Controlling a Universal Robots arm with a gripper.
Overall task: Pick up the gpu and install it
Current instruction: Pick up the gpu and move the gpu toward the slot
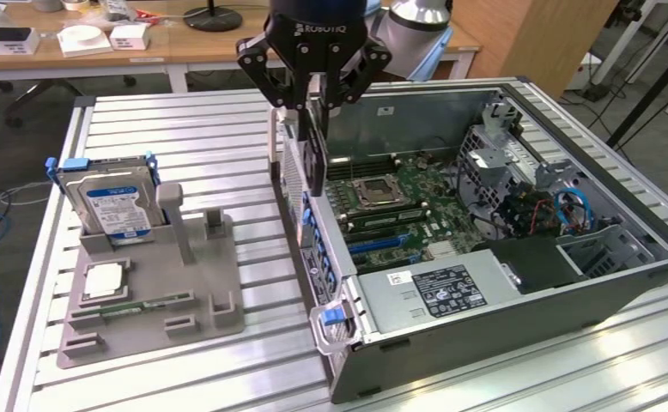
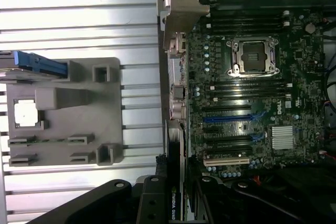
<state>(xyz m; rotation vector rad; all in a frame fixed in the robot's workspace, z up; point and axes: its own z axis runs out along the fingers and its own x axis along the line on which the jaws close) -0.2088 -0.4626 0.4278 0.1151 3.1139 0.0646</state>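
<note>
The claw (image 1: 313, 99) had its fingers pinched on the gpu (image 1: 300, 163), closed to about the width of that thin card and no further. The card hung upright, edge-on: a flat black board with a silver metal bracket at one end. It hung right at the wall of the open computer case (image 1: 518, 283) on the exterior view's left. Whether its lower edge touched anything inside, I couldn't tell.

The exterior view gave the whole layout: the slatted metal surface (image 1: 197, 120), the grey holder (image 1: 162, 283) well apart from the case, and a hard drive with a blue label (image 1: 111, 202) upright in it. The processor socket (image 1: 378, 190) sat open on the motherboard (image 1: 415, 197).

The wrist view looked straight down the gpu (image 2: 175, 203) from between the claw's (image 2: 176, 192) black fingers. It caught a green logo on the card's edge, and its silver bracket end (image 2: 178, 14) lay over the motherboard's edge. It also showed the row of blue and black slots (image 2: 231, 118) beside the card and a small finned heatsink (image 2: 283, 137).
</note>
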